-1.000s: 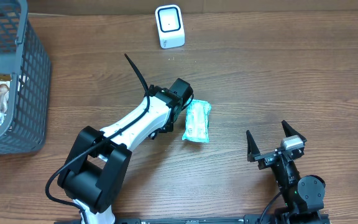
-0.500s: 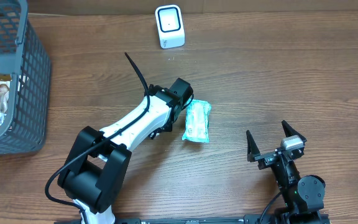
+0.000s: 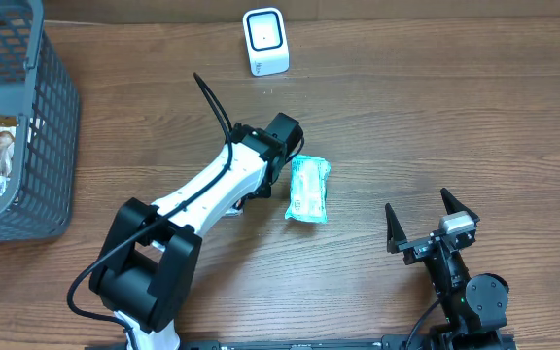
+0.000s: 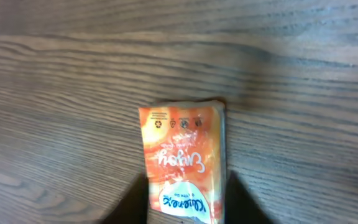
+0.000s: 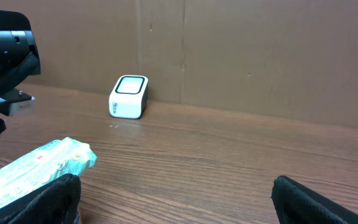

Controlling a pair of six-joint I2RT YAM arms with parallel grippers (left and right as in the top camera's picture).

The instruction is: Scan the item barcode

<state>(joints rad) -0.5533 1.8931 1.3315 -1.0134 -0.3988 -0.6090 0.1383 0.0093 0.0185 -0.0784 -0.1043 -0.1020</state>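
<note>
In the left wrist view an orange printed packet (image 4: 182,158) lies on the wood below my left gripper's (image 4: 188,210) dark fingers, which are nearly closed above it. From overhead the left gripper (image 3: 282,131) covers that packet. A teal packet (image 3: 307,190) lies flat on the wood just right of the left arm, apart from the fingers. In the right wrist view the teal packet (image 5: 39,163) shows a barcode at its near end. The white scanner (image 3: 264,41) stands at the table's far edge. My right gripper (image 3: 418,202) rests open and empty near the front.
A grey mesh basket (image 3: 37,146) with several packets inside stands at the left edge. The scanner (image 5: 129,96) stands in front of a brown cardboard wall (image 5: 241,56). Bare wood lies between the right gripper (image 5: 179,208) and the scanner.
The left gripper has shifted a little toward the far edge, away from the teal packet. The teal packet and the right arm have not moved.
</note>
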